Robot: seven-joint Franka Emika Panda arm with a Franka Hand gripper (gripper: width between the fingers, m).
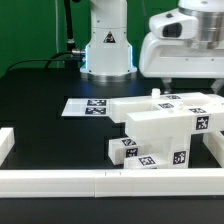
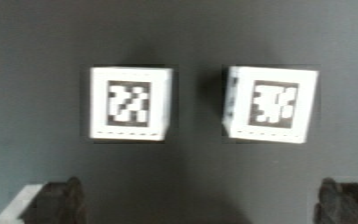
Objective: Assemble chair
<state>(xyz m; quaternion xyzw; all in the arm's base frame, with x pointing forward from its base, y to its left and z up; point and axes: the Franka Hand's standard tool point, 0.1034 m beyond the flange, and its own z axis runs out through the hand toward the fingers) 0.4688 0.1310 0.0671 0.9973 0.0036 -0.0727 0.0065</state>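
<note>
Our gripper (image 2: 197,203) hangs wide open and empty above two tagged chair legs (image 2: 131,103) just beside each other on the black table (image 2: 34,60); descending off-centre, we risk clamping both or knocking one askew.

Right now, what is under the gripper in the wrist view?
Below the open gripper, one tagged white chair part and another chair part sit side by side, apart, on the dark table. Whatever lies beneath them is covered.

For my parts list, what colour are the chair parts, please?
Chair parts are white with black-and-white tags; best in the exterior view.
</note>
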